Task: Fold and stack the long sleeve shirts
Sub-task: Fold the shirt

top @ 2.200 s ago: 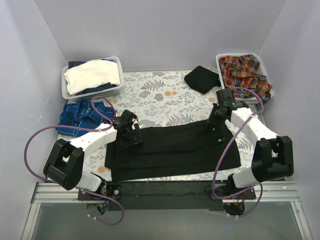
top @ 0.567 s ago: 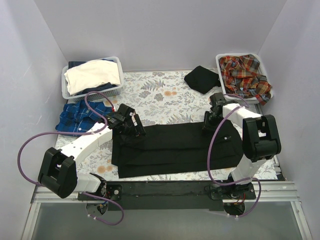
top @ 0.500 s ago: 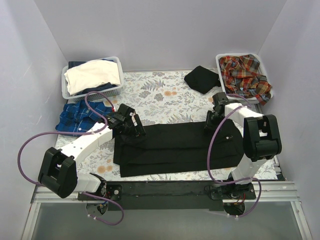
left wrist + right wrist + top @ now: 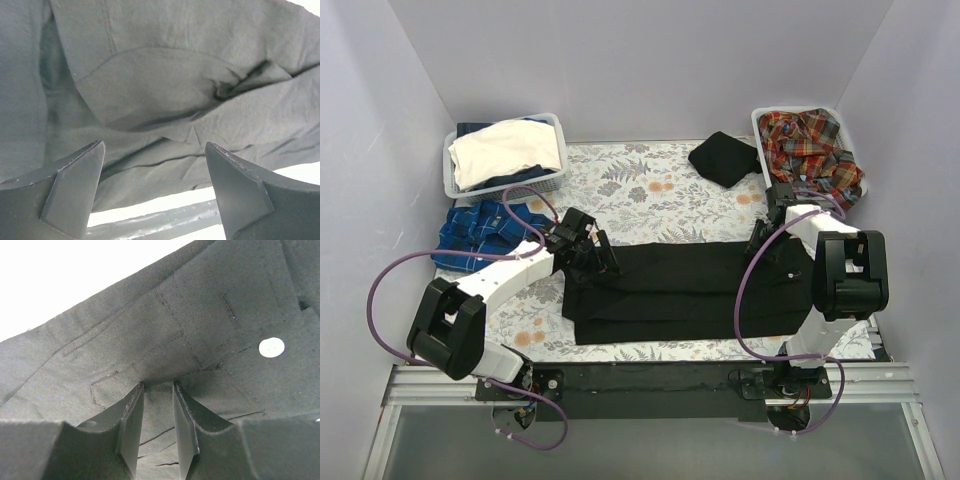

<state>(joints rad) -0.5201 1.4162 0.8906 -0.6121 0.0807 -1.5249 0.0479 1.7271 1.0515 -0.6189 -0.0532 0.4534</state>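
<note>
Black shirt (image 4: 685, 290) is my reference. It lies on the table (image 4: 650, 190) as a long band folded lengthwise, with layered edges along its near side.

Left fingers (image 4: 603, 262): at the shirt's far-left corner, spread wide and holding nothing. The wrist cam shows rumpled black cloth with a curved seam between them and a strip of pale table under the cloth edge. Can't tell whether the tips touch the fabric.

Right fingers (image 4: 157, 386): at the shirt's far-right corner, part open just over the black cloth, holding nothing. One pale button (image 4: 271, 347) sits on the fabric just right of the fingertips, with stitched placket lines above it.

Around the shirt:
- Blue checked shirt (image 4: 480, 232) is crumpled on the table off its left end, well apart.
- White basket (image 4: 451, 178) is beyond that, far-left of the shirt, with cream cloth (image 4: 508, 150) on top of dark cloth.
- Folded black bundle (image 4: 723, 158) is on the table beyond the shirt's far-right part, not touching it.
- Second basket (image 4: 758, 122) is just right of the bundle and holds the red-orange plaid shirts (image 4: 810, 145), which spill over its near rim.
</note>
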